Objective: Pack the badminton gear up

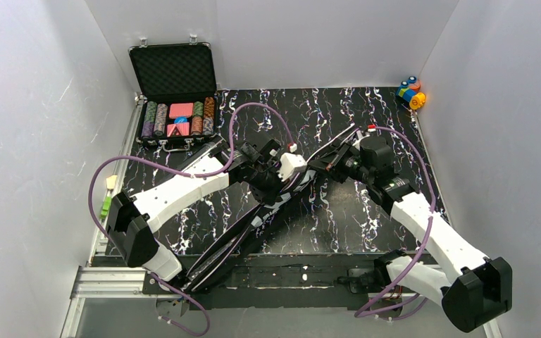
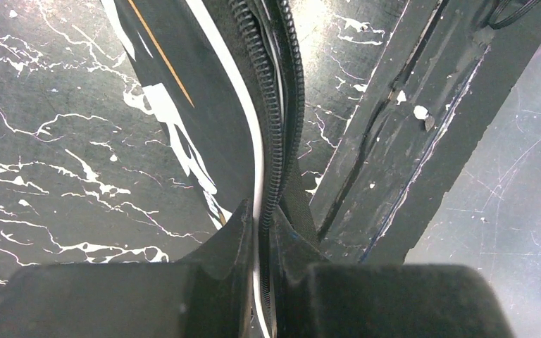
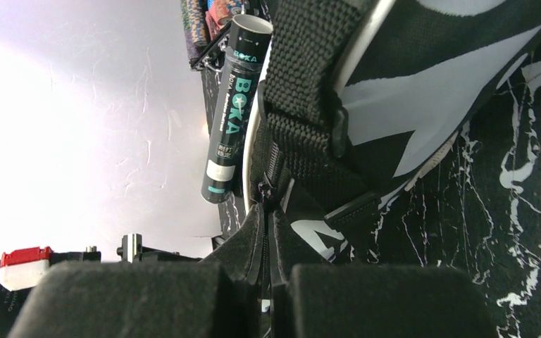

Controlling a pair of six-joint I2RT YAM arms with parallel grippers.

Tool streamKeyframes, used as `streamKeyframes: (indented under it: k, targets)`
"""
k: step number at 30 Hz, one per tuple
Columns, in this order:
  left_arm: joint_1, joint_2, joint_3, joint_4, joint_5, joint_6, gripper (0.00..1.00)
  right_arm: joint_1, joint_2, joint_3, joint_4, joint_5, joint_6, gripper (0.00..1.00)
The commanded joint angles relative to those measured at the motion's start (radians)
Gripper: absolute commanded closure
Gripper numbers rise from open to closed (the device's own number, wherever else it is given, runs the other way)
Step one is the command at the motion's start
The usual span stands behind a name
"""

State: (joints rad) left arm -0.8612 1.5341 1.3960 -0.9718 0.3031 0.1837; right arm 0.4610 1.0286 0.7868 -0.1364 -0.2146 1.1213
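Note:
The black racket bag (image 1: 232, 243) with white lettering lies diagonally across the table, handle end at the near edge. My left gripper (image 1: 280, 184) is shut on the bag's zipper edge (image 2: 271, 162) beside its white piping, about mid-length. My right gripper (image 1: 334, 165) is shut on the zipper edge at the bag's wide head end (image 3: 423, 91), just below a black webbing strap (image 3: 303, 105). The dark tube with teal lettering (image 3: 229, 113) lies on the table beyond the bag, outside it. No rackets or shuttlecocks show.
The open black poker chip case (image 1: 175, 105) stands at the back left, close to the tube. Small colourful toy blocks (image 1: 412, 91) sit in the back right corner. White walls enclose the marbled black table (image 1: 387, 120) on three sides.

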Motion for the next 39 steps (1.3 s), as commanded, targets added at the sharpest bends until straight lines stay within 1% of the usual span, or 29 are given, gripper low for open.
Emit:
streamKeyframes:
  k: [1,3,4,6,11,13,21,27,39]
  targets:
    - [-0.001,-0.024,0.05,0.132,0.008,0.004,1.0,-0.009,-0.057,0.02,-0.122,-0.103,-0.033,0.95]
    - [-0.001,-0.026,0.049,0.131,0.007,0.005,1.0,-0.044,-0.075,0.023,-0.141,-0.113,-0.041,0.89]
    - [-0.001,-0.026,0.049,0.132,0.008,0.004,1.0,-0.064,-0.083,0.022,-0.147,-0.118,-0.044,0.83]
    - [-0.001,-0.027,0.051,0.134,0.01,0.004,1.0,-0.082,-0.091,0.019,-0.156,-0.129,-0.049,0.77]
    - [-0.001,-0.024,0.055,0.131,0.013,0.004,1.0,-0.087,-0.097,0.005,-0.154,-0.135,-0.038,0.62]
    - [-0.001,-0.025,0.054,0.132,0.013,0.004,1.0,-0.087,-0.103,-0.006,-0.14,-0.135,-0.028,0.58]
    - [-0.001,-0.026,0.052,0.13,0.013,0.003,1.0,-0.11,-0.109,-0.017,-0.086,-0.108,-0.007,0.57]
    - [-0.001,-0.032,0.051,0.127,0.016,0.004,1.0,-0.147,-0.082,-0.003,-0.075,-0.116,-0.028,0.59]
    - [-0.001,-0.035,0.044,0.127,0.021,0.001,1.0,-0.178,-0.047,-0.001,0.004,-0.126,-0.02,0.69]
